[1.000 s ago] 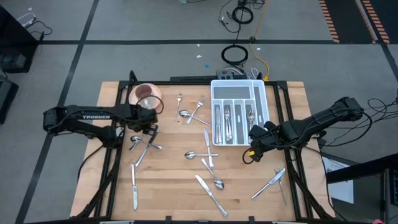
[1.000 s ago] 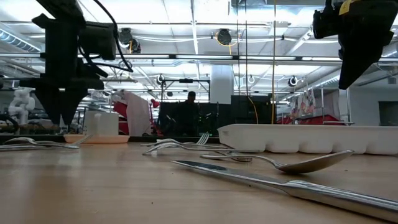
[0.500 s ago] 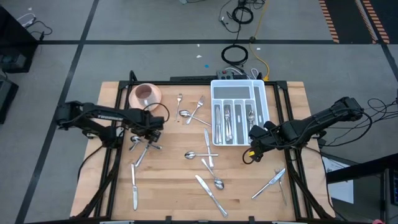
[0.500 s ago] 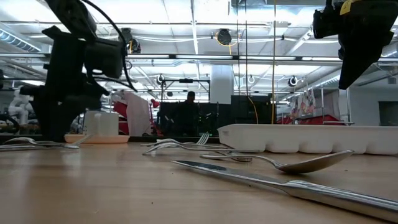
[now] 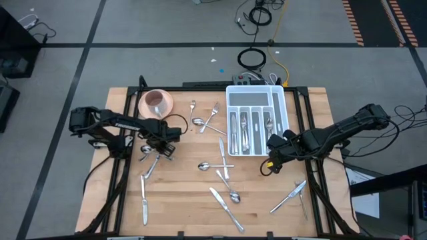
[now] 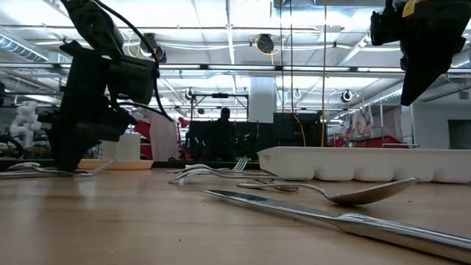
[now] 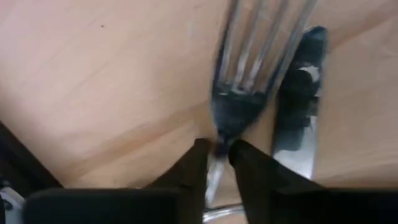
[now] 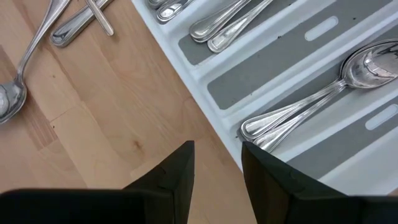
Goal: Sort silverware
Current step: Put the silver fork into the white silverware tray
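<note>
Right now your left claw point(image 7: 216, 151) pinches the neck of a fork point(image 7: 249, 74) lying flat on the worktop point(image 7: 93, 93), tines pointing straight ahead of it, while the right claw point(image 8: 217, 155) hangs part-open over the tray point(image 8: 211, 102) edge.

A: The desk point(image 5: 187, 200) is pale wood, smooth, with a faint grain. The silverware point(image 5: 225, 181) on it is polished metal, bright as a mirror.

B: And the tray point(image 5: 233, 97)?

A: White, matt, probably plastic, with grey liners. The bowl point(image 5: 157, 101) looks coppery pink and glossy. The fingers point(image 7: 255, 177) are dull black.
</note>
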{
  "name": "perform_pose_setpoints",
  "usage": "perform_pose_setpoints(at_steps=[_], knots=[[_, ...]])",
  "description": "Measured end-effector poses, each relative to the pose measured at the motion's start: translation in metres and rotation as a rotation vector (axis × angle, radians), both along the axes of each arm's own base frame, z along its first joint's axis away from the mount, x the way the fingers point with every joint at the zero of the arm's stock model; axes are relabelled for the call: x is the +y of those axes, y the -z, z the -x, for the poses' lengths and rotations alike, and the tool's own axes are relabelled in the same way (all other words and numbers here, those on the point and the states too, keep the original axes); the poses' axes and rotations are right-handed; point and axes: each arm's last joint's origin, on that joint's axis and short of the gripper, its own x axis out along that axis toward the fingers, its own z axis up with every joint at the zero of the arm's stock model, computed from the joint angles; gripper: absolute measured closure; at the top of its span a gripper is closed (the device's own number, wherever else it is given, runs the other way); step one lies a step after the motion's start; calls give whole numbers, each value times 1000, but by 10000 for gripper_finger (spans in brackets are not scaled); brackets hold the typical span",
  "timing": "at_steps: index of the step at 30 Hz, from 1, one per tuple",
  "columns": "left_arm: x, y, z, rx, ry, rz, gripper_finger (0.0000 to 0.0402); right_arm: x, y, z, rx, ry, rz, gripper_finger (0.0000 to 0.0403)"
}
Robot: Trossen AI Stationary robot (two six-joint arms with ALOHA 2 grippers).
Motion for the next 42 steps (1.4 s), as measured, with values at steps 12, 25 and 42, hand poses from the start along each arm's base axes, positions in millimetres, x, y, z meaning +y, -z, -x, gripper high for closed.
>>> perform_pose_setpoints(at_steps=[12, 25, 42], knots=[[1, -4, -3, -20, -30, -37, 387, 0, 0, 0, -5, 1, -2, 277], [12, -25, -28, -161, -72, -250, 387, 1, -1, -3, -28, -1, -9, 277], [42, -85, -59, -297, -185, -271, 387, 2, -2, -5, -57, 10, -15, 277]])
